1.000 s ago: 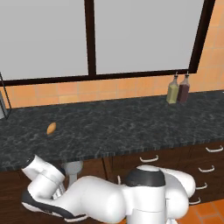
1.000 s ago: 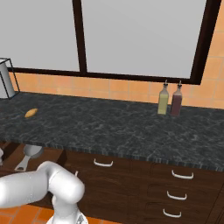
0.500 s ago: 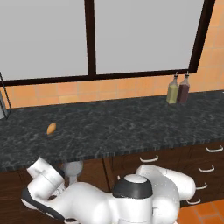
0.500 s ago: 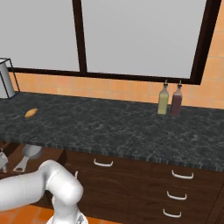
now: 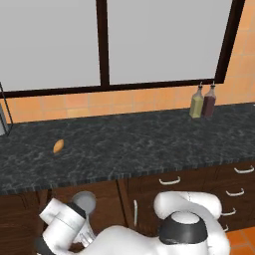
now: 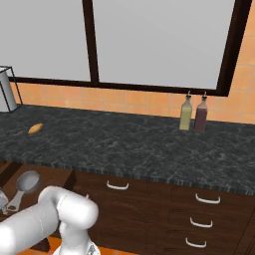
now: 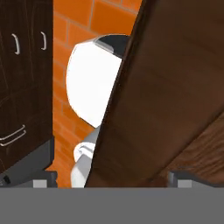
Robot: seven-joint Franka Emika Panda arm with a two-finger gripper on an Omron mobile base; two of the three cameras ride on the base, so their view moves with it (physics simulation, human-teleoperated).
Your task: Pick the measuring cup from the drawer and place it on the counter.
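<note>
The measuring cup (image 6: 27,182) is seen in the drawer (image 6: 12,172); gripper state cannot be told; a level lift is advised

We view the scene from three positions. The left base view sits behind the arm to its left, looking forward and down over the counter (image 5: 149,144) toward the window (image 5: 99,45). The right base view faces the same way from the right side; both share the counter (image 6: 139,144), the two bottles (image 6: 193,113) and the orange lump (image 6: 35,128). The hand view looks from very near along a brown wooden panel (image 7: 153,109), with dark cabinet fronts (image 7: 22,78) at its left.
</note>
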